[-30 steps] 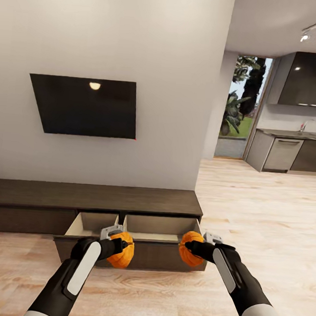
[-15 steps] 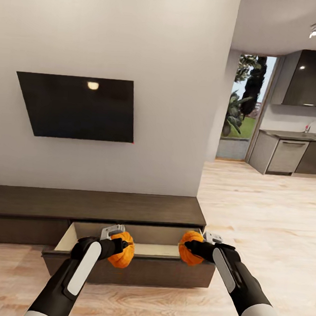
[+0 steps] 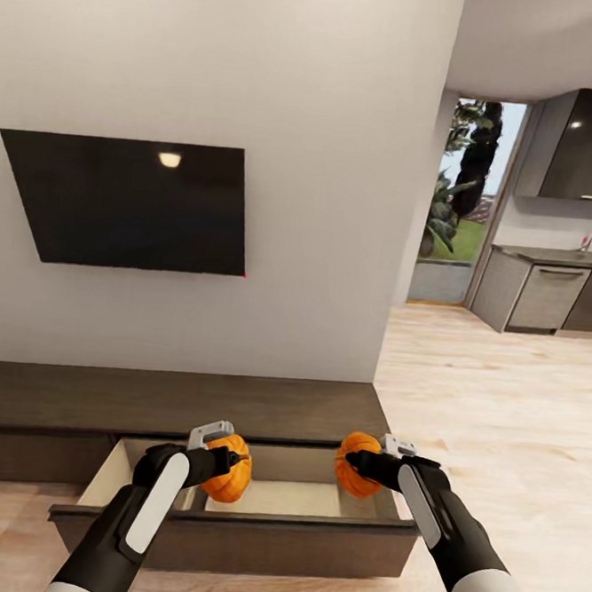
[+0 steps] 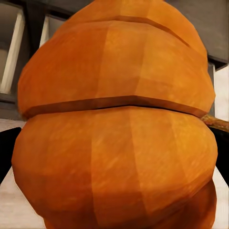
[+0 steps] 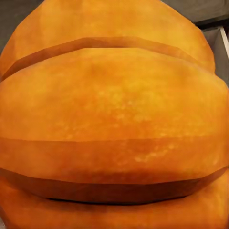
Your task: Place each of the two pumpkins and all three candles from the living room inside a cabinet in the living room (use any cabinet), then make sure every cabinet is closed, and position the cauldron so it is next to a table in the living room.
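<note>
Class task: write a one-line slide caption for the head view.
Each gripper holds a pumpkin, left pumpkin and right pumpkin, over the cabinet's open drawer.

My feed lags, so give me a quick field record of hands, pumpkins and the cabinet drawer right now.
left hand: shut on left pumpkin
right hand: shut on right pumpkin
pumpkin height: both held above the drawer, not yet set down
drawer: pulled open, inside pale, no items seen in it
cabinet: low, dark brown, along the wall under the TV
candles, cauldron: not placed by these views
</note>
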`<state>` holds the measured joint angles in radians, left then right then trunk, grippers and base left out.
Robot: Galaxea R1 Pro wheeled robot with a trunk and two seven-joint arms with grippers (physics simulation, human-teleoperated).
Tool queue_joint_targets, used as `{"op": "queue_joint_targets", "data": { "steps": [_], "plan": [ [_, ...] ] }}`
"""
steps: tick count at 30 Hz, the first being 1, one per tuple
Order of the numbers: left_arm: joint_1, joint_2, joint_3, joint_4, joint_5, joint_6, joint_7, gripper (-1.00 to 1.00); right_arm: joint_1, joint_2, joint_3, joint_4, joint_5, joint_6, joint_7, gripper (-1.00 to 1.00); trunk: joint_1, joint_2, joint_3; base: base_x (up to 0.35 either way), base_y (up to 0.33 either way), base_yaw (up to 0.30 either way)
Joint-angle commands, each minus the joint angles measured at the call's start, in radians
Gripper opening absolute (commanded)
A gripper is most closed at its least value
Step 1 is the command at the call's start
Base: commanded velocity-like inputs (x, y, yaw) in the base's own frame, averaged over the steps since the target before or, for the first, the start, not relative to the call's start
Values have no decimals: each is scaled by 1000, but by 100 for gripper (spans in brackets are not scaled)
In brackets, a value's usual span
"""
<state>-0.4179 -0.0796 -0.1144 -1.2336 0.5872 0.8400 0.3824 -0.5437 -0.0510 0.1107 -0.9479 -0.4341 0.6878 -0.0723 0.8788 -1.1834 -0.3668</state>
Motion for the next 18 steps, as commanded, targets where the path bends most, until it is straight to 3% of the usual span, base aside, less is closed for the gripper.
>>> {"op": "queue_joint_targets", "data": {
  "steps": [1,11,18],
  "plan": [
    [-1,0,-1,-1,15,1,9,-100,-1,-1,4,-2,-11,3,-8,-100,1,-1,-1,342,0,0],
    [-1,1,0,2,25,1,9,-100,-1,-1,3,-2,-11,3,-8,-100,1,-1,7,342,-5,107],
    [-1,1,0,0,26,1,9,-100,-1,-2,3,-2,-11,3,-8,-100,1,-1,8,273,-124,29]
  ]
}}
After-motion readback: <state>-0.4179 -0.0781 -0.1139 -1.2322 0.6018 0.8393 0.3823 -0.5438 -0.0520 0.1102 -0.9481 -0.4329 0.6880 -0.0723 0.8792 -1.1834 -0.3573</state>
